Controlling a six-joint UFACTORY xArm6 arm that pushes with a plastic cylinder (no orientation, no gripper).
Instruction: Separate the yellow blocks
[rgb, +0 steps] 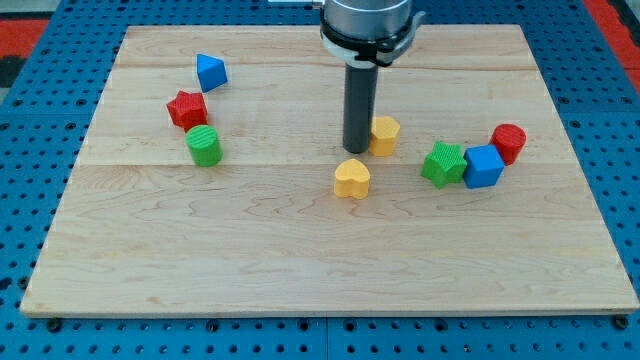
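Observation:
Two yellow blocks lie near the board's middle. A yellow heart-shaped block (352, 179) sits just below centre. A second yellow block (385, 135), flat-sided in shape, sits up and to the right of it. My tip (358, 150) rests on the board right beside the left side of the flat-sided yellow block, and just above the heart. The two yellow blocks are apart by a small gap.
A blue triangle (210, 72), a red star (187, 109) and a green cylinder (204, 146) cluster at the view's left. A green star (443, 164), a blue cube (483, 166) and a red cylinder (508, 143) cluster at the right. The wooden board (150, 270) lies on a blue pegboard.

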